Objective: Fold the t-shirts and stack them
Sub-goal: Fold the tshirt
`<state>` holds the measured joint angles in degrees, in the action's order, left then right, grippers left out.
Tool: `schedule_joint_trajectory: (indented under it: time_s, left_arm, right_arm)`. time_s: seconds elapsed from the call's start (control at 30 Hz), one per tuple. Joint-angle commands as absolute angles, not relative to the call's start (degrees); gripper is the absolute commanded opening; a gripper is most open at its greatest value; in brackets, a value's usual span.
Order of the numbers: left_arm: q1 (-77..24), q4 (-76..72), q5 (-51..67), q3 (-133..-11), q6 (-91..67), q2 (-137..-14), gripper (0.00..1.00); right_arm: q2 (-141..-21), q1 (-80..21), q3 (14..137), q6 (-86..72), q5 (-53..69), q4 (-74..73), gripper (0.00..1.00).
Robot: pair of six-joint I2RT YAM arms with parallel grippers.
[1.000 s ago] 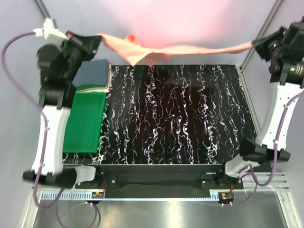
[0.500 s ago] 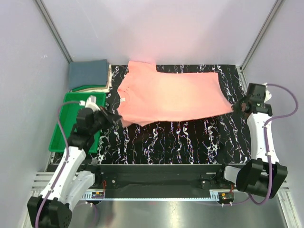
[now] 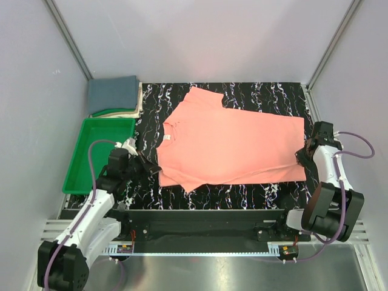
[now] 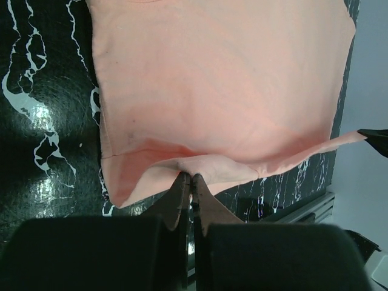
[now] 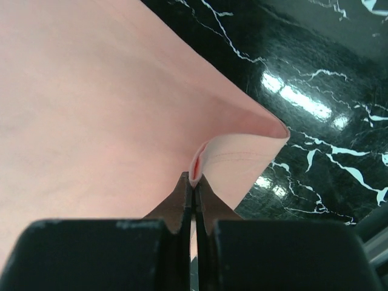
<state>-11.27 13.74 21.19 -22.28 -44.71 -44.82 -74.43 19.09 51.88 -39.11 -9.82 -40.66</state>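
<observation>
The salmon-pink t-shirt (image 3: 233, 145) lies spread flat across the black marbled table, with its neck and small white label (image 3: 167, 139) to the left. My left gripper (image 3: 153, 169) is shut on the shirt's near-left edge, and the left wrist view shows its jaws (image 4: 190, 177) pinching a fold of pink cloth (image 4: 212, 91). My right gripper (image 3: 301, 157) is shut on the shirt's near-right corner, and the right wrist view shows it (image 5: 194, 176) pinching the hem (image 5: 242, 151). The slate blue-grey t-shirt (image 3: 113, 93) lies folded at the back left.
A green plastic tray (image 3: 100, 154) sits at the table's left side, just left of my left arm. The blue-grey shirt rests on a pale folded cloth (image 3: 138, 100). Metal frame posts stand at the back corners. Bare tabletop (image 3: 260, 91) shows behind the pink shirt.
The pink shirt hung stretched in the air between both raised grippers at the back. It has come forward and down, and lies spread flat on the table, both grippers still shut on it.
</observation>
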Motion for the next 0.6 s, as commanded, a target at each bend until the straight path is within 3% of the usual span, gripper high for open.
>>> schedule_joint_trajectory:
  time_s: [0.0, 0.17, 0.57]
  left_arm:
    - [-11.6, 12.83, 23.12, -27.23, -41.49, -46.22, 0.0]
    - [-11.69, 13.27, 21.71, -32.25, -40.52, -50.97, 0.0]
    - [-11.78, 13.36, 18.54, -52.72, -36.74, -77.22, 0.0]
  right_arm:
    - [-74.36, 19.34, 50.89, -40.96, -8.35, -40.69, 0.0]
    - [-73.04, 19.51, 50.97, -39.55, -10.89, -40.61, 0.0]
    - [-79.19, 20.57, 55.72, -37.36, -10.91, -37.62, 0.0]
